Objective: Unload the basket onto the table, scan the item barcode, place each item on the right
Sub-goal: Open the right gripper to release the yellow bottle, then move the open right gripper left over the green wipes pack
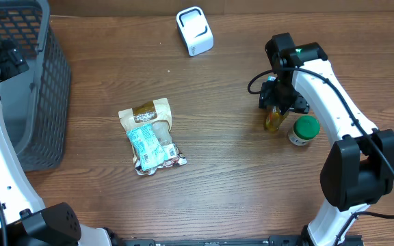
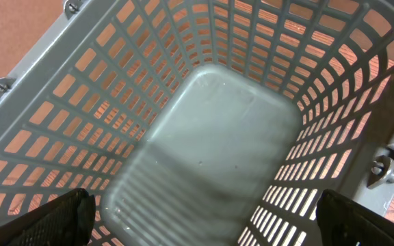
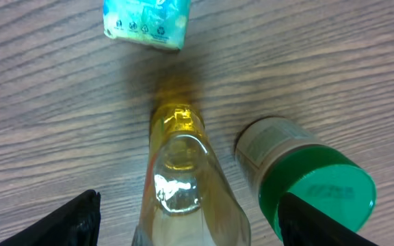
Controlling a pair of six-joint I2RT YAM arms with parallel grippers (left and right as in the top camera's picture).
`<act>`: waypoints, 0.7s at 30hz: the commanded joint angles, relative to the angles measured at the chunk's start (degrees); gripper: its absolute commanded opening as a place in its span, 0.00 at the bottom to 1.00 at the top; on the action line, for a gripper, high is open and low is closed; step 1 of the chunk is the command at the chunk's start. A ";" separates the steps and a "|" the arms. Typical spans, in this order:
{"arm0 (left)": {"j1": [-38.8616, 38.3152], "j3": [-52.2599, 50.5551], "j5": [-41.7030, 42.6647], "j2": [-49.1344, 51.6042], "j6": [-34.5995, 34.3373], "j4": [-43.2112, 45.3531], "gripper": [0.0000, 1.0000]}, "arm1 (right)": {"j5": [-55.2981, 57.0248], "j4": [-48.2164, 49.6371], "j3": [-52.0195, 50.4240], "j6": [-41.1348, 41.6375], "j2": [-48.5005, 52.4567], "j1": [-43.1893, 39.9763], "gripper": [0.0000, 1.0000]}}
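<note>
Amber bottle stands free between my right claw's wide jaws; left claw wide over basket; scanning apparently unfinished.

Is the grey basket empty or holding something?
Empty, as far as visible: the left wrist view shows the basket's bare grey floor with nothing on it.

Wooden table carries at least 6 things: basket, white scanner, snack packet, bottle, jar (green lid), small turquoise packet.
</note>
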 commanded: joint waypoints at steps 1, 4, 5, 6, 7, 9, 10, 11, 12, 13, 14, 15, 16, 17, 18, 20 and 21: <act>-0.17 0.81 0.44 -0.02 1.07 0.02 1.00 | 0.09 -0.85 7.19 0.07 -3.91 -0.11 0.83; -0.17 0.81 0.42 -0.02 1.07 0.02 1.00 | -0.24 -4.33 14.05 0.07 -4.98 0.26 0.84; -0.17 0.81 0.42 -0.02 1.09 0.02 0.99 | -0.70 -4.92 15.19 0.04 -5.09 0.39 0.84; -0.17 0.81 0.44 -0.02 1.09 0.02 1.00 | -1.86 -5.62 16.85 -0.09 -5.20 0.68 0.84; -0.17 0.81 0.44 -0.02 1.09 0.02 1.00 | -4.26 -5.97 18.34 -1.07 -5.27 1.11 0.84; -0.17 0.81 0.42 -0.02 1.09 0.02 1.00 | -8.63 -5.68 18.86 -3.13 -5.31 1.57 0.84; -0.17 0.81 0.44 -0.02 1.07 0.02 1.00 | -11.39 -5.49 18.86 -3.74 -5.31 1.86 0.84; -0.17 0.81 0.44 -0.02 1.07 0.02 1.00 | -13.07 -5.46 18.80 -3.93 -5.27 2.05 0.84; -0.17 0.81 0.44 -0.02 1.07 0.02 1.00 | -16.17 -5.22 18.56 -4.76 -5.14 2.43 0.84; -0.17 0.81 0.44 -0.02 1.09 0.02 0.99 | -17.79 -5.05 18.45 -4.92 -5.05 2.73 0.85; -0.17 0.81 0.42 -0.02 1.09 0.02 0.99 | -19.56 -4.31 18.16 -4.92 -4.98 3.32 0.85; -0.17 0.81 0.44 -0.02 1.07 0.02 0.99 | -20.02 -3.93 18.01 -4.92 -4.96 3.52 0.86; -0.17 0.81 0.44 -0.02 1.07 0.02 1.00 | -20.81 -3.54 17.81 -4.92 -4.96 4.02 0.86; -0.17 0.81 0.42 -0.02 1.07 0.02 1.00 | -21.29 -3.34 17.62 -4.90 -4.96 4.35 0.86; -0.17 0.81 0.44 -0.02 1.07 0.02 1.00 | -22.05 -3.30 17.46 -4.90 -4.96 4.70 0.86; -0.17 0.81 0.44 -0.02 1.07 0.02 1.00 | -24.00 -3.32 17.42 -4.90 -4.96 5.64 0.87; -0.17 0.81 0.42 -0.02 1.07 0.02 0.99 | -24.61 -3.32 17.42 -4.90 -4.96 6.01 0.87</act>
